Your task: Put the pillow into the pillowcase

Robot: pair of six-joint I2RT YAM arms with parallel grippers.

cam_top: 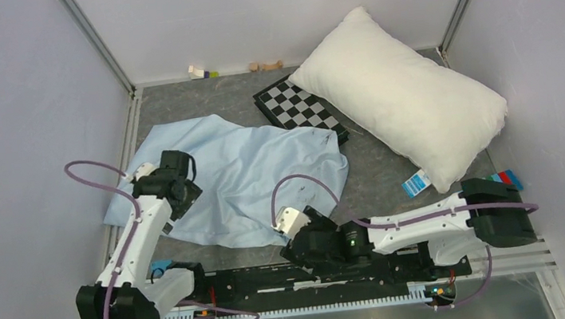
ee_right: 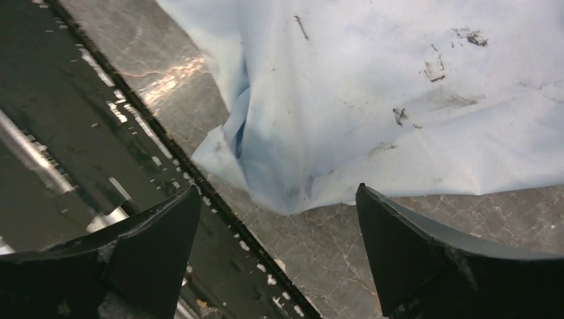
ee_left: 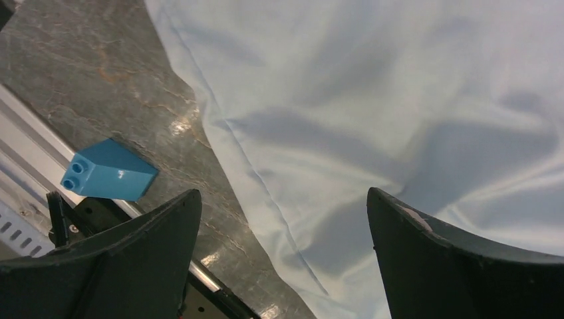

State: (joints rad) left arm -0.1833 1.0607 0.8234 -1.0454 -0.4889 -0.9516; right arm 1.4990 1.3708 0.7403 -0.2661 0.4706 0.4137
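Observation:
The cream-white pillow (cam_top: 401, 98) lies at the back right of the table, apart from both arms. The pale blue pillowcase (cam_top: 241, 172) is spread flat and wrinkled at centre left. My left gripper (cam_top: 179, 194) hovers over its left near part, open and holding nothing; the left wrist view shows the hem of the pillowcase (ee_left: 372, 100) running between the spread jaws of that gripper (ee_left: 282, 196). My right gripper (cam_top: 304, 236) is at the cloth's near right corner, open and empty. In the right wrist view the stained corner of the pillowcase (ee_right: 372, 100) lies just ahead of the gripper (ee_right: 278, 189).
A black-and-white checkerboard panel (cam_top: 297, 105) lies partly under the pillow and the cloth's far edge. A blue brick (ee_left: 110, 171) sits by the near rail (cam_top: 316, 272). A small blue card (cam_top: 417, 184) lies near the pillow's front. Small blocks (cam_top: 203, 72) rest at the back wall.

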